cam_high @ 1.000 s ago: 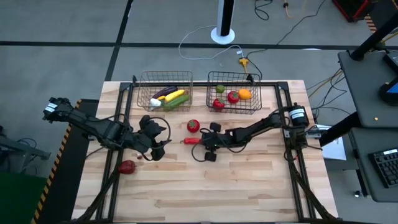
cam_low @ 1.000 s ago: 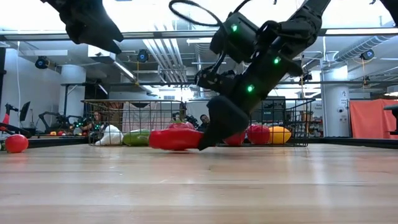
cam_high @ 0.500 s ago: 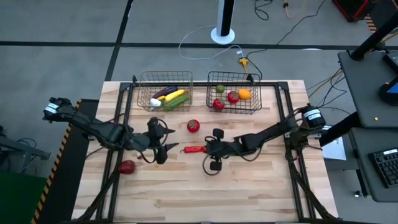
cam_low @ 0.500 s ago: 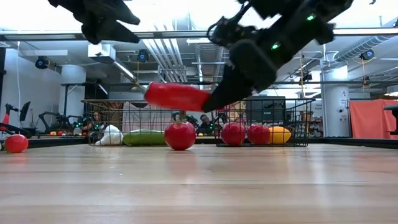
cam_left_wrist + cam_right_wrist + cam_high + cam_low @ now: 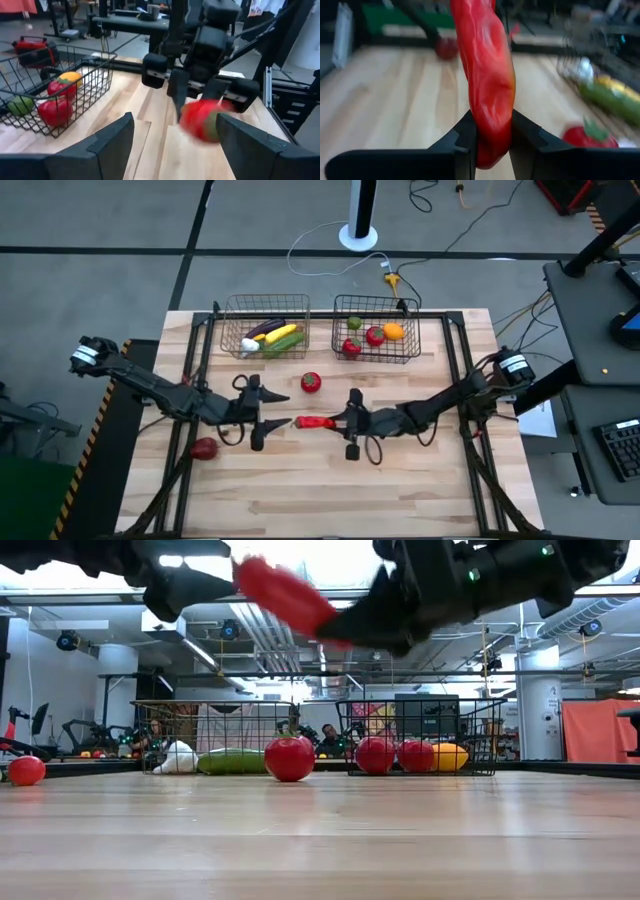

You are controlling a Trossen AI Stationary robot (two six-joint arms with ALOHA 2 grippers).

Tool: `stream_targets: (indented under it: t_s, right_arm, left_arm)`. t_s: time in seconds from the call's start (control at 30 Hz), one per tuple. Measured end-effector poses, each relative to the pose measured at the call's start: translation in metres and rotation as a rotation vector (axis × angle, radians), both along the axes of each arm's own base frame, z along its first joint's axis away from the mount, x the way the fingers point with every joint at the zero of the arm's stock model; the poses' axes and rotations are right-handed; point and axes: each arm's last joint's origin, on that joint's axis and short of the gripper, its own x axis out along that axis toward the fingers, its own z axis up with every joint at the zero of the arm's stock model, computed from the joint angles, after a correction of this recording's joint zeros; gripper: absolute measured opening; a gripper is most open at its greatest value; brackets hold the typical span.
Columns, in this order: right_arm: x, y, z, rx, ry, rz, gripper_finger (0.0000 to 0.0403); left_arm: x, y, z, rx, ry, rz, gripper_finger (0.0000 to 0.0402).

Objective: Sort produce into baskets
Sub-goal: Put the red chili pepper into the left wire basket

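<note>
A long red pepper [image 5: 312, 422] hangs above the middle of the table, with my right gripper [image 5: 338, 423] shut on it. My left gripper [image 5: 270, 420] stands open and level just to the pepper's left, facing its free end [image 5: 202, 120] without touching it. One red tomato [image 5: 311, 382] sits on the table behind the pepper. Another red piece [image 5: 205, 448] lies near the left edge. The copper basket [image 5: 232, 310] holds eggplant, corn, cucumber and garlic. The dark basket [image 5: 412, 348] holds red, green and orange pieces. My right gripper pinches the pepper between its two fingers [image 5: 470, 137] close to its right end [image 5: 492, 142]. The fingers come nearly level from the table's right, and the pepper runs on along their line. It is lifted clear of the table [image 5: 285, 595], and its free end points at my left gripper.
Both baskets stand side by side at the table's far edge. The near half of the wooden table [image 5: 380, 500] shows bare boards. A dark frame [image 5: 200, 380] runs along the left and right sides.
My right gripper has lifted the pepper from the table to well above it, has tipped up from slanting down to nearly level, and has drawn toward the near edge. My left gripper has also tipped up to level and now faces the pepper's free end.
</note>
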Motion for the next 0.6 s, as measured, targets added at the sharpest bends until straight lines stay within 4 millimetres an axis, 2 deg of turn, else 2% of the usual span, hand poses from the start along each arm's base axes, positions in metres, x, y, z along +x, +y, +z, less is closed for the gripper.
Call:
stream_targets:
  t_s: [0.17,0.43,0.6]
  right_arm:
    - [0.003,0.002,0.013,-0.023,-0.131,0.067,0.007]
    - [0.003,0.005,0.022,-0.009,-0.227,0.153,0.007]
    - [0.003,0.005,0.029,0.009,-0.296,0.174,0.007]
  left_arm:
    - [0.0,0.0,0.002,0.033,-0.015,-0.016,0.0265]
    - [0.001,-0.001,0.003,0.08,-0.018,-0.044,0.0265]
    - [0.005,-0.007,0.003,0.093,-0.054,-0.178,0.0265]
